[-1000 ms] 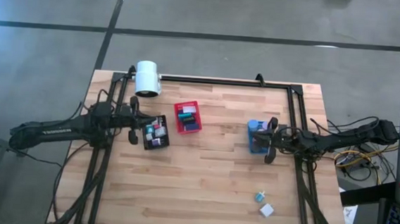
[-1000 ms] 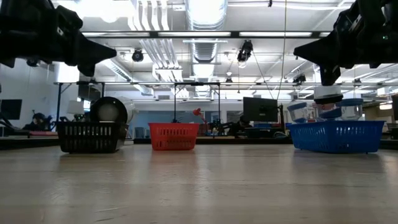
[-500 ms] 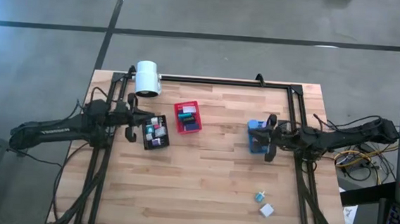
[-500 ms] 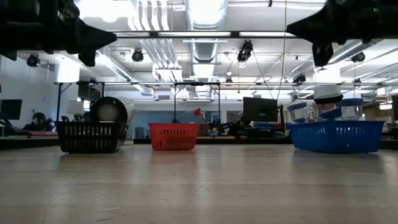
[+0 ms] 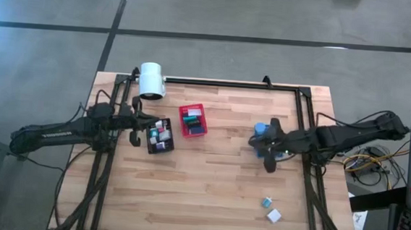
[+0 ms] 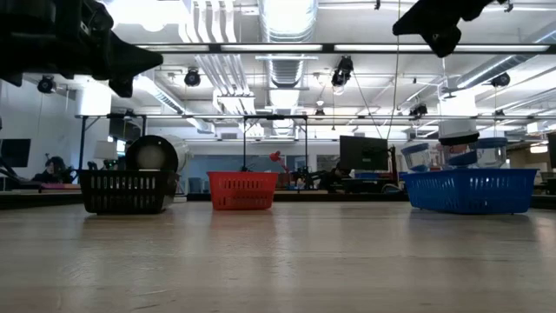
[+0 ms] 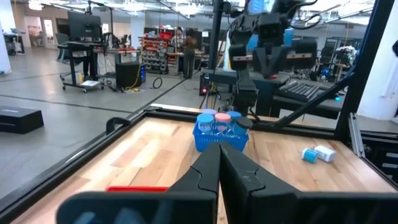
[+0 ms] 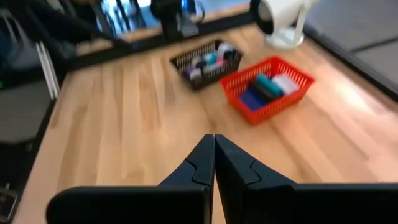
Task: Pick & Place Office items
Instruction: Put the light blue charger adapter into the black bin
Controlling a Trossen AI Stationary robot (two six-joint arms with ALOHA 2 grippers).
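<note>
Right gripper (image 5: 267,150) hovering over blue bin (image 5: 262,130), fingers together, empty | left gripper (image 5: 140,130) beside black bin (image 5: 160,136), fingers together | two office items (image 5: 271,209) lying loose, well apart from blue bin | risk: closed fingers knocking pieces away on descent.

From my feed the room's a big open workshop: grey concrete floor (image 5: 270,18) with dark seams, exposed ducts (image 6: 287,22) and strip lights (image 6: 330,48) across the ceiling. Far back there are benches with monitors (image 6: 360,152), and a rolling cart (image 7: 84,59) off to one side. Pretty bright overall.
</note>
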